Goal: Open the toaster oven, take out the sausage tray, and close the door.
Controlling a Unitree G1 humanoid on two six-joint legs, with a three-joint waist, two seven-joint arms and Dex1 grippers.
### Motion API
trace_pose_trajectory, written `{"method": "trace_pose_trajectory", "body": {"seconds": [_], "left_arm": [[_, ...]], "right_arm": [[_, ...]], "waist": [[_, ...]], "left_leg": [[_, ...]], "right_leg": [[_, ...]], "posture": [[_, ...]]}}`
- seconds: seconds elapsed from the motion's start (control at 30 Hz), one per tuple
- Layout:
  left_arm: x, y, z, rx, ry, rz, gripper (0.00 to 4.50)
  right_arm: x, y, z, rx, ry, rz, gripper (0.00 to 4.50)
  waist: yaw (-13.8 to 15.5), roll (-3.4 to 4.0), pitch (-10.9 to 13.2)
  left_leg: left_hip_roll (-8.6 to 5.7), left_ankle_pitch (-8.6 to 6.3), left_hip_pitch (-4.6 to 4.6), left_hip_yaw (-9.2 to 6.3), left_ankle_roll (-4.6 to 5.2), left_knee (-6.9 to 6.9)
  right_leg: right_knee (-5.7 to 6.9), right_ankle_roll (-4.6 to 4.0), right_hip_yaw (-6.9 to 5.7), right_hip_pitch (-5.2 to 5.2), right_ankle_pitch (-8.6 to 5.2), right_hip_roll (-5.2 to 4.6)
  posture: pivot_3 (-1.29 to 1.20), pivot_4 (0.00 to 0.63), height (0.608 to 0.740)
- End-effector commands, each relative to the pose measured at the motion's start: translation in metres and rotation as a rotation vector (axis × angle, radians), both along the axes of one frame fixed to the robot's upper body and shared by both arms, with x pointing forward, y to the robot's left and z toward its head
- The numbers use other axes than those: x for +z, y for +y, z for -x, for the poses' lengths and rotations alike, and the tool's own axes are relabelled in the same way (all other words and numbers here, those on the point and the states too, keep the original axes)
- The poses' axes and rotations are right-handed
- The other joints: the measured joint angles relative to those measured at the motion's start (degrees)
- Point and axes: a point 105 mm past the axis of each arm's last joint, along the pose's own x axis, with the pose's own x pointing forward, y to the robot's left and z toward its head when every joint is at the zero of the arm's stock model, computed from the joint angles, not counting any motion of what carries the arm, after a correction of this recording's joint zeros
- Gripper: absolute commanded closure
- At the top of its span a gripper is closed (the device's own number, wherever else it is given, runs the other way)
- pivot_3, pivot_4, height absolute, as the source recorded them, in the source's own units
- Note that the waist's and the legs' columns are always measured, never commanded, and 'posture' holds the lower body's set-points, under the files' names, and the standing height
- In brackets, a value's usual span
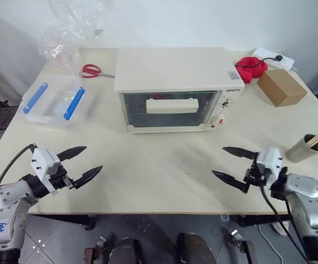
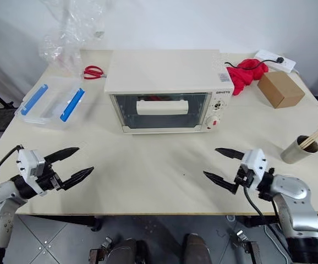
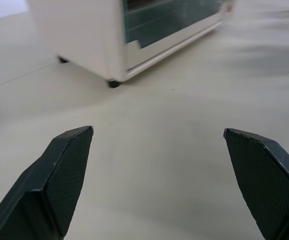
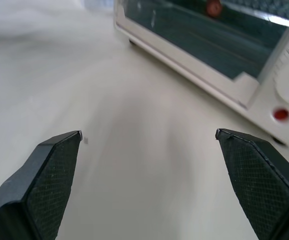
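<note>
Task at its outset — the toaster oven (image 1: 178, 88) stands mid-table, its door (image 1: 170, 109) shut, the sausage tray partly visible inside, through the glass. My left end effector (image 1: 84, 163) and right end effector (image 1: 226, 163) hover near the table's front edge — both spread wide, empty. All three steps remain.

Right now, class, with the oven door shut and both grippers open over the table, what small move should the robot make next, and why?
Probably bring the right gripper forward toward the door's handle. The door of the toaster oven is closed, and both the right gripper and the open left gripper hover empty near the table's front edge, well short of it.
</note>
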Motion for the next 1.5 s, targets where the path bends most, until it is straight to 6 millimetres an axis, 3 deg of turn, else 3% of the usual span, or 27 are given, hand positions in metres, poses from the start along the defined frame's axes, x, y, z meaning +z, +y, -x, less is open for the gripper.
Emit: {"method": "trace_pose_trajectory", "body": {"seconds": [0.03,0.17,0.27,0.4,0.57,0.8,1.0,1.07,1.17,1.5], "left_arm": [[0.011,0.003,-0.004,0.013,-0.056,0.018,0.04],[0.019,-0.001,-0.01,-0.025,-0.033,0.108,0.04],[0.046,0.005,-0.022,-0.021,-0.028,0.321,0.04],[0.047,0.0,-0.024,-0.045,0.001,0.321,0.04],[0.043,-0.002,-0.022,-0.044,0.021,0.314,0.04],[0.044,-0.003,-0.023,-0.049,0.028,0.332,0.04],[0.056,-0.01,-0.037,-0.09,0.013,0.382,0.04],[0.072,-0.016,-0.047,-0.114,-0.034,0.442,0.44],[0.086,-0.027,-0.053,-0.167,-0.067,0.472,1.3],[0.089,-0.079,-0.088,-0.254,-0.103,0.393,4.48]], "right_arm": [[0.042,0.013,-0.013,0.018,-0.087,-0.097,0.0],[0.068,0.037,-0.035,0.07,-0.039,-0.161,0.0],[0.086,0.055,-0.053,0.1,-0.06,-0.175,0.0],[0.093,0.071,-0.059,0.146,-0.049,-0.206,0.0],[0.096,0.086,-0.051,0.244,-0.057,-0.199,0.0],[0.097,0.087,-0.033,0.326,-0.123,-0.149,0.0],[0.071,0.083,-0.013,0.386,-0.211,0.022,0.0],[0.059,0.08,-0.009,0.389,-0.256,0.088,0.0],[0.056,0.079,-0.01,0.372,-0.304,0.106,0.0],[0.051,0.077,-0.014,0.363,-0.348,0.143,0.0]], "waist": [[-0.15,0.03,0.02],[0.01,0.07,0.04],[0.29,0.07,0.04],[0.36,0.06,0.04],[0.28,0.06,0.04],[0.28,0.06,0.04],[0.47,0.06,0.04],[0.46,0.05,0.03],[0.26,0.04,0.04],[0.33,0.03,0.04]], "left_leg": [[0.0,0.0,0.02,0.02,0.0,0.0],[0.03,0.06,0.11,0.08,-0.01,0.08],[0.06,0.05,0.09,0.04,-0.04,0.06],[0.01,0.03,0.01,-0.06,-0.05,0.07],[-0.01,-0.04,-0.06,-0.02,-0.04,0.06],[0.0,-0.03,-0.06,-0.02,-0.06,0.05],[0.0,-0.03,-0.07,0.0,-0.06,0.04],[0.0,-0.03,-0.06,0.09,-0.07,0.05],[-0.01,-0.01,-0.07,0.12,-0.09,0.08],[0.0,0.02,-0.04,0.37,-0.13,0.1]], "right_leg": [[0.0,0.0,0.02,0.0,0.0,0.0],[0.08,-0.04,0.15,-0.05,-0.01,-0.03],[0.41,-0.09,0.1,-0.09,-0.04,-0.02],[0.47,-0.08,0.0,-0.11,-0.04,-0.02],[0.41,-0.07,-0.07,-0.14,-0.04,-0.03],[0.39,-0.07,-0.09,-0.14,-0.04,-0.02],[0.34,-0.07,-0.12,-0.13,-0.04,-0.02],[0.33,-0.07,-0.19,-0.07,-0.04,-0.02],[0.32,-0.06,-0.2,-0.07,-0.04,-0.02],[0.32,-0.05,-0.23,-0.04,-0.04,0.02]], "posture": [[0.0,0.15,0.74],[0.0,0.15,0.74],[0.0,0.15,0.74],[0.0,0.15,0.74],[0.0,0.15,0.74],[0.0,0.15,0.74],[0.0,0.15,0.74],[0.0,0.15,0.74],[0.0,0.15,0.74],[0.0,0.15,0.74]]}}
